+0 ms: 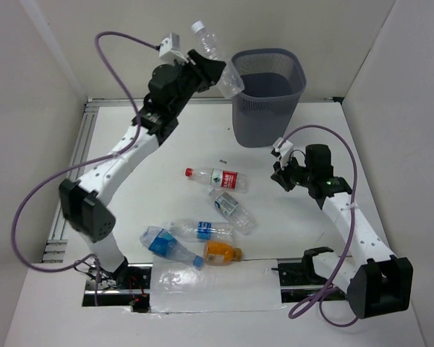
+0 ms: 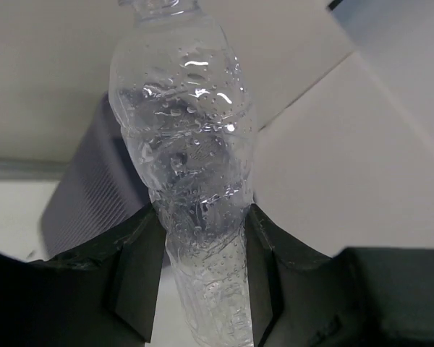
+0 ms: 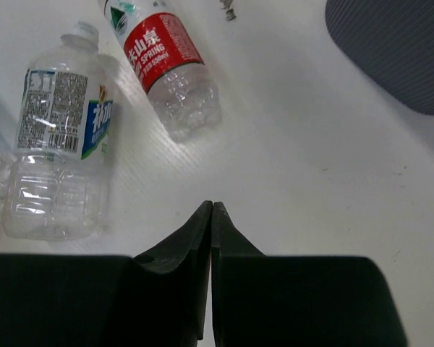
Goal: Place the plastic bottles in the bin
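Right gripper pinched together, empty; left gripper clamps clear bottle beside bin (red-label bottle reads "SPRING").

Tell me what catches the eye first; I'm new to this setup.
The left tool holds a clear bottle high beside the rim of the mesh bin at the far side of the table. In front of it lie five more bottles, including a red-labelled one and a short orange one. The right tool hovers shut and empty.
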